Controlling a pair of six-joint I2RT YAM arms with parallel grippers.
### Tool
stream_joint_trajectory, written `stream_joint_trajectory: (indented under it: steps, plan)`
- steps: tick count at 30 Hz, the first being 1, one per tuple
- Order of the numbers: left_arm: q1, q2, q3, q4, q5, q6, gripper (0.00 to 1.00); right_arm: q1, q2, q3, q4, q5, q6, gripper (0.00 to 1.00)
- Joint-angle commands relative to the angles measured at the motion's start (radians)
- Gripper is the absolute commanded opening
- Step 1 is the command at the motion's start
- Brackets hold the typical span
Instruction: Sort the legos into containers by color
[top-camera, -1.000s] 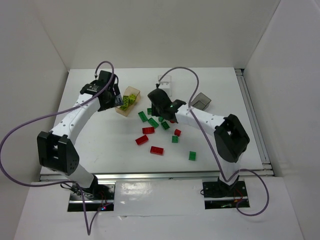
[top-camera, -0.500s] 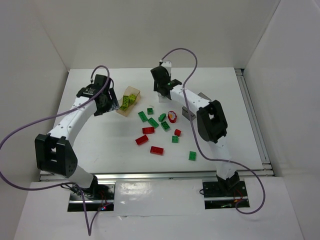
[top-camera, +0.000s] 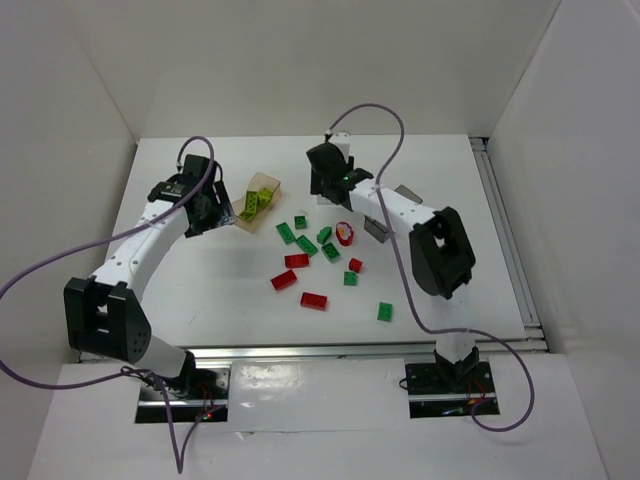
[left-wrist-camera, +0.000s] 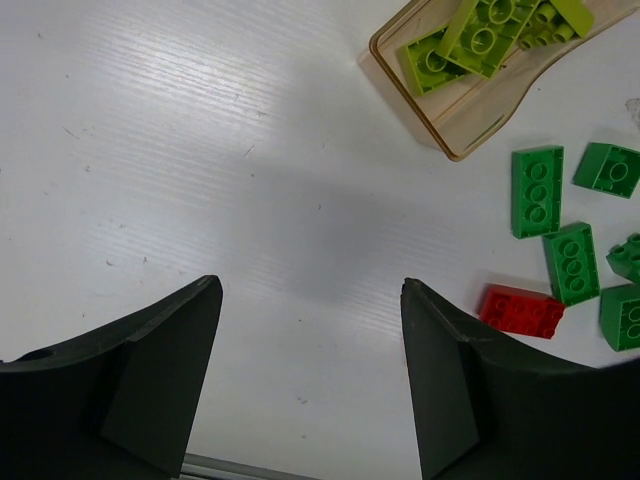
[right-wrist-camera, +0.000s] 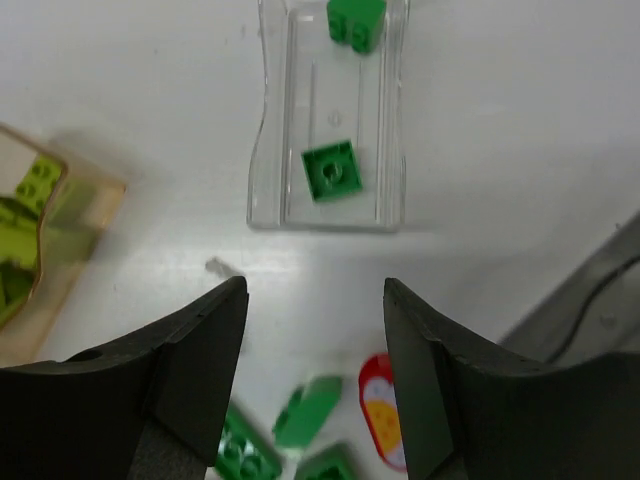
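Note:
Dark green legos (top-camera: 307, 245) and red legos (top-camera: 296, 261) lie scattered mid-table. The orange-tan container (top-camera: 262, 186) holds yellow-green legos (left-wrist-camera: 480, 35). In the right wrist view the clear container (right-wrist-camera: 392, 120) holds two green legos (right-wrist-camera: 330, 170). My right gripper (top-camera: 322, 185) hovers just in front of that container (right-wrist-camera: 315, 290), open and empty. My left gripper (top-camera: 215, 210) is open over bare table (left-wrist-camera: 310, 290), to the left of the orange-tan container (left-wrist-camera: 470, 120). The smoky grey container (top-camera: 378, 229) is mostly hidden behind the right arm.
A red oval piece with a white and yellow middle (top-camera: 345, 233) lies among the legos, blurred in the right wrist view (right-wrist-camera: 385, 410). Single green legos sit nearer the front (top-camera: 385, 312). White walls enclose the table's back and sides.
My right arm swung from the lego pile back to the clear container and its jaws opened. My left arm drew slightly left, away from the orange-tan container.

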Motion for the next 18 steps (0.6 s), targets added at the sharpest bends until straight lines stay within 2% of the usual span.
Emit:
stream_joint_trajectory:
  steps: [1, 2, 9, 14, 18]
  plan:
    - [0.005, -0.040, -0.003, 0.027, 0.010, 0.012, 0.82, 0.040, -0.191, -0.148, 0.048, -0.050, 0.044, 0.64]
    - [0.005, -0.040, -0.003, 0.027, 0.019, 0.012, 0.82, 0.040, -0.212, -0.216, 0.049, -0.072, 0.044, 0.65]
    - [0.005, -0.058, -0.024, 0.036, 0.039, 0.012, 0.82, 0.051, -0.318, -0.406, -0.016, -0.229, 0.024, 0.71]
    - [0.005, -0.067, -0.046, 0.036, 0.039, 0.003, 0.82, 0.069, -0.357, -0.531, 0.015, -0.335, -0.055, 0.71]
    - [0.005, -0.067, -0.055, 0.036, 0.048, 0.003, 0.82, 0.078, -0.351, -0.577, 0.036, -0.382, -0.097, 0.66]
